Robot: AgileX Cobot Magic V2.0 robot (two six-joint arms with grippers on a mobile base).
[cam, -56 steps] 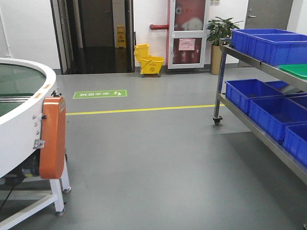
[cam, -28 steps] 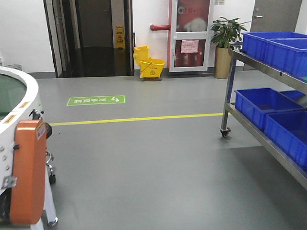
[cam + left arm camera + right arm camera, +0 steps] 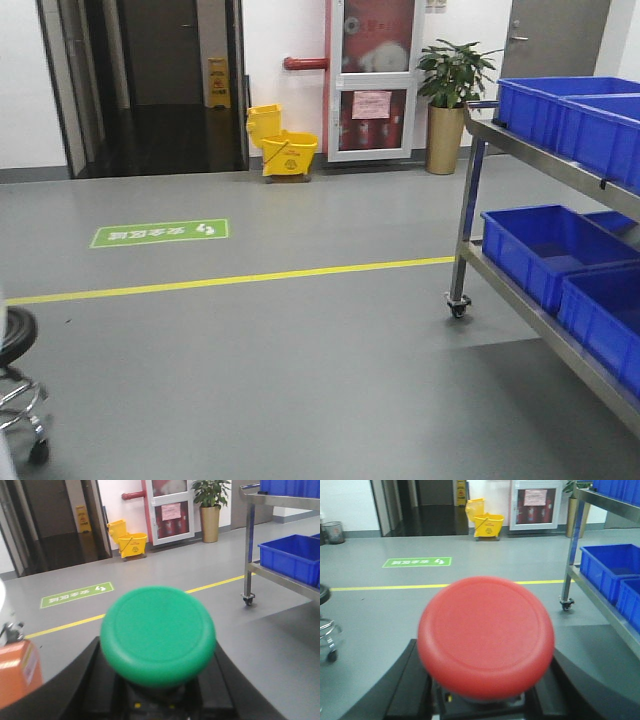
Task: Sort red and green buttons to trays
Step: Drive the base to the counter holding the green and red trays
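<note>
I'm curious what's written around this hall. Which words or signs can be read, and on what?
Nothing reads clearly.
On the green floor sign: white characters, upside down, blurred.
On the yellow caution sign: too small.
On the pink notice on the red cabinet: too small.
On the green button and red button: no text.

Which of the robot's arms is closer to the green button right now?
Left. The left pincer grips the green button under its cap, close to that arm's camera. The right pincer holds the red button instead; the green one does not show in its view.
</note>
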